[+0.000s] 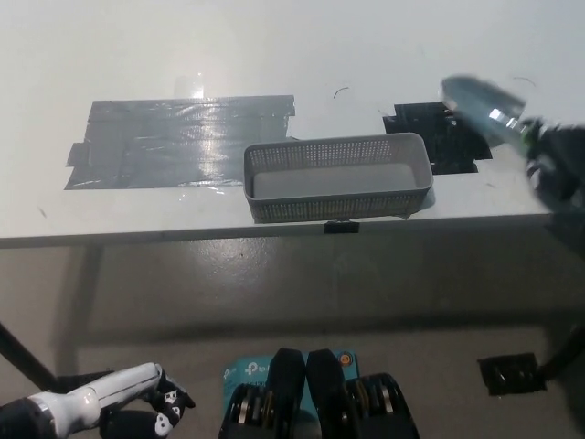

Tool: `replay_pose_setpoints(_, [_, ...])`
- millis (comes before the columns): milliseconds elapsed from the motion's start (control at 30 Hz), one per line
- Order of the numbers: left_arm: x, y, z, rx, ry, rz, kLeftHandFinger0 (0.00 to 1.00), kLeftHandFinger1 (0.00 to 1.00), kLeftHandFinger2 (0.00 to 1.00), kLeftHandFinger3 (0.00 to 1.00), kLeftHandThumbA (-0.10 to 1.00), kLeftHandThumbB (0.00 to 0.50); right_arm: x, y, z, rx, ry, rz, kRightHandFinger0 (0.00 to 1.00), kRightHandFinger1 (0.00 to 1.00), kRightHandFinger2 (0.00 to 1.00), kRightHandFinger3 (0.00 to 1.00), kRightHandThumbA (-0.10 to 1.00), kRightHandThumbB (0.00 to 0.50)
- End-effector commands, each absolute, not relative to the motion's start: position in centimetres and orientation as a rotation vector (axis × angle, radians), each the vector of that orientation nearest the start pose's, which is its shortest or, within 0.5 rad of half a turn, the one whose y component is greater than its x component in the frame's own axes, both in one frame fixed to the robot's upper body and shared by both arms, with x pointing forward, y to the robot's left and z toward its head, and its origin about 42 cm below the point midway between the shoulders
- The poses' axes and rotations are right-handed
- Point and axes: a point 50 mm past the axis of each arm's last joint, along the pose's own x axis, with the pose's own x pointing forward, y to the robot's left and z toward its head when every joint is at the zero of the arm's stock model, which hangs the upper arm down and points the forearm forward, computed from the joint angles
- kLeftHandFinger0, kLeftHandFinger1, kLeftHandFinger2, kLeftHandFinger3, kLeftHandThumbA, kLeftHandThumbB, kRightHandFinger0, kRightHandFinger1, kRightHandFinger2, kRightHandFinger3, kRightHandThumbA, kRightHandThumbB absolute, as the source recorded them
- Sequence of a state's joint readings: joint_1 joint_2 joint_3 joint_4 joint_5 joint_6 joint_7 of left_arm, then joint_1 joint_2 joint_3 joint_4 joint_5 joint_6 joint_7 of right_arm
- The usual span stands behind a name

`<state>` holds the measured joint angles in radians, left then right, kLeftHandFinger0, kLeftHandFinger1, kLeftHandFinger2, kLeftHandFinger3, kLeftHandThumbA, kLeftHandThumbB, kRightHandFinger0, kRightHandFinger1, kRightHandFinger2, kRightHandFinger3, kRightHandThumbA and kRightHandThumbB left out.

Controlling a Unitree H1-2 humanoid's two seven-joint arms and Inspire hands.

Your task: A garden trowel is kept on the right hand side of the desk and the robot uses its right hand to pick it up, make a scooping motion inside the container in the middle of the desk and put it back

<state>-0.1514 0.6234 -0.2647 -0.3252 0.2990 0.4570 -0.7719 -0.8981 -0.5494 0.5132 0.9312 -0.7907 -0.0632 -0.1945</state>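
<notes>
Black right hand grips the garden trowel by its handle at the desk's right edge. Its blurred blade sticks out up-left of the hand, over black tape just right of the container. White left hand rests low at the left.

Desk: white top, lightly scuffed, spreading away from the fingers of the right hand.
Black tape patch: stuck flat, just beside those fingers, toward the desk's middle.
Grey tape patch: broad and wrinkled, well apart from them, catching overhead glare.
Floor: dull grey, below the desk edge.
Dark slanting leg: far from the fingers.
Black floor plate: beneath them.
</notes>
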Motion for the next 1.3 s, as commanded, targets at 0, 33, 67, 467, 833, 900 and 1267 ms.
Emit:
replay_pose_setpoints(0, [29.8,29.3,19.5,0.908,0.336,-0.792,0.84,0.72,0.78,0.8,1.0,0.5,54.6,-35.5,33.6,-1.646,-0.334,-0.01,0.0,0.29,0.59,0.3,-0.1,0.0])
replay_pose_setpoints(33, [29.8,29.3,19.4,0.912,0.339,-0.791,0.84,0.72,0.78,0.79,1.0,0.5,54.3,-35.8,34.9,-1.64,-0.367,-0.012,0.0,0.27,0.54,0.26,-0.1,0.0])
replay_pose_setpoints(67, [29.8,29.3,19.4,0.916,0.339,-0.79,0.82,0.71,0.76,0.78,1.0,0.5,54.3,-36.0,35.8,-1.652,-0.384,-0.018,0.0,0.27,0.53,0.28,-0.1,0.0])
replay_pose_setpoints(467, [29.7,29.4,19.0,0.915,0.355,-0.79,0.87,0.72,0.77,0.8,1.0,0.5,50.7,-35.2,38.8,-1.651,-0.585,0.174,0.0,0.29,0.64,0.12,-0.1,0.0])
replay_pose_setpoints(833, [29.9,29.4,19.2,0.919,0.353,-0.791,0.86,0.73,0.77,0.79,1.0,0.495,44.3,-33.6,36.3,-1.736,-0.625,0.508,0.0,0.16,0.49,0.42,-0.1,0.003])
replay_pose_setpoints(900, [29.9,29.5,19.4,0.929,0.346,-0.783,0.86,0.72,0.76,0.78,1.0,0.496,43.9,-33.8,36.3,-1.782,-0.626,0.529,0.0,0.09,0.42,0.35,-0.1,0.0])
replay_pose_setpoints(1267, [29.6,29.5,19.4,0.934,0.343,-0.783,0.82,0.7,0.74,0.78,1.0,0.493,45.2,-35.5,38.1,-1.902,-0.609,0.504,0.0,0.11,0.5,0.35,-0.1,0.041])
